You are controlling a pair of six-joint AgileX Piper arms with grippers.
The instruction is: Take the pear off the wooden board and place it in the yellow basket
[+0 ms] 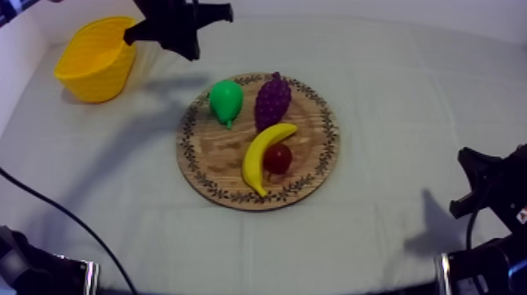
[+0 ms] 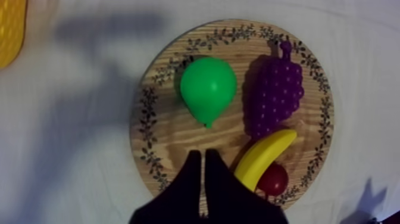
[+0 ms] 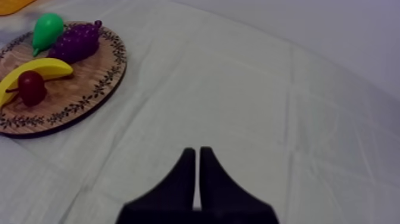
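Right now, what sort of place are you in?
Probably a robot practice bench, not a kitchen: a cloth-covered table, a toy pear on a wooden board, a yellow basket, my left gripper above the board, my right gripper over the cloth.

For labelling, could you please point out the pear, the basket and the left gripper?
pear (image 2: 208, 89), left wrist view, rounded body
basket (image 1: 90, 78), top view, outer wall
left gripper (image 2: 203, 156), left wrist view, between fingertips
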